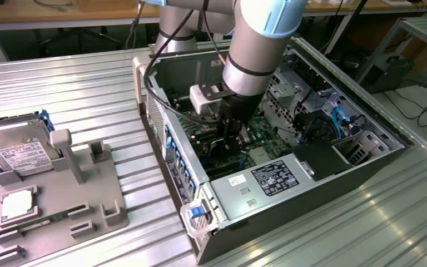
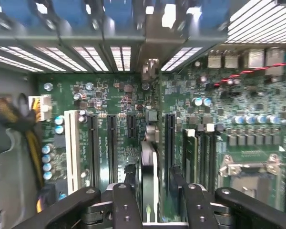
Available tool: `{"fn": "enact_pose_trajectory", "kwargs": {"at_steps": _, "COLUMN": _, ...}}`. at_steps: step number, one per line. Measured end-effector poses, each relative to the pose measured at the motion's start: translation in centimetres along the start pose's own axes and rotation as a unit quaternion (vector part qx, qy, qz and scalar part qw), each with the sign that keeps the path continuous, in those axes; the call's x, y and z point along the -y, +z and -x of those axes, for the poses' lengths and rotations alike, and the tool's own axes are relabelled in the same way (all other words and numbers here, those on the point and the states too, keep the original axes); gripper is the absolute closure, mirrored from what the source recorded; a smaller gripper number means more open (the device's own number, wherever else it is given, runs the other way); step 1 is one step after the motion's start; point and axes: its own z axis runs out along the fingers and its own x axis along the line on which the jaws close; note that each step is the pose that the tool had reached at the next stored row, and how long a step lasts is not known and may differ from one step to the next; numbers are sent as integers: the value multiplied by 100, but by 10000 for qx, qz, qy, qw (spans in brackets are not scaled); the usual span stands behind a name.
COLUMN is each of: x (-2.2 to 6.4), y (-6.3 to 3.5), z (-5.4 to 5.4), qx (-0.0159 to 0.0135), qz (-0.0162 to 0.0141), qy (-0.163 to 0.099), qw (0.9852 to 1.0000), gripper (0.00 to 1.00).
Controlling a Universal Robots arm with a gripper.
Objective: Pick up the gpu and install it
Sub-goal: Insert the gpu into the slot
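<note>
The gpu [image 2: 148,157] is a thin dark card seen edge-on, standing upright in a slot of the green motherboard [image 2: 109,95], with its metal bracket [image 2: 150,71] against the case's rear wall. My gripper [image 2: 152,174] is open. One of its black fingers [image 2: 129,174] stands on each side of the card, with a narrow gap between finger and card on both sides. In the exterior view the gripper [image 1: 232,142] reaches down inside the open computer case [image 1: 273,178], and the arm hides most of the card.
To the exterior view's left a grey fixture [image 1: 58,206] carries a silver hard drive [image 1: 17,147], a processor [image 1: 19,203] and a green memory stick [image 1: 46,219]. Empty slots [image 2: 95,143] flank the card. A yellow and black cable bundle [image 2: 9,114] lies by the board's edge.
</note>
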Motion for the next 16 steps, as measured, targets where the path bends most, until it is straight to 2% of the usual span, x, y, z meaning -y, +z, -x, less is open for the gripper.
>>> {"fn": "enact_pose_trajectory", "kwargs": {"at_steps": 5, "x": 0, "y": -227, "z": 16, "qx": 0, "qz": -15, "qy": -1, "qw": 10000, "gripper": 58}}
{"fn": "enact_pose_trajectory", "kwargs": {"at_steps": 6, "x": 0, "y": -306, "z": 22, "qx": 0, "qz": -20, "qy": -1, "qw": 10000, "gripper": 58}}
{"fn": "enact_pose_trajectory", "kwargs": {"at_steps": 9, "x": 0, "y": -446, "z": 30, "qx": 0, "qz": -32, "qy": -2, "qw": 10000, "gripper": 58}}
{"fn": "enact_pose_trajectory", "kwargs": {"at_steps": 13, "x": 0, "y": -468, "z": 29, "qx": 9, "qz": -35, "qy": -1, "qw": 10000, "gripper": 60}}
{"fn": "enact_pose_trajectory", "kwargs": {"at_steps": 14, "x": 0, "y": -469, "z": 27, "qx": 8, "qz": -34, "qy": -2, "qw": 10000, "gripper": 67}}
{"fn": "enact_pose_trajectory", "kwargs": {"at_steps": 15, "x": 0, "y": -469, "z": 26, "qx": 8, "qz": -34, "qy": -2, "qw": 10000, "gripper": 67}}
{"fn": "enact_pose_trajectory", "kwargs": {"at_steps": 16, "x": 0, "y": -469, "z": 25, "qx": 8, "qz": -35, "qy": -2, "qw": 10000, "gripper": 73}}
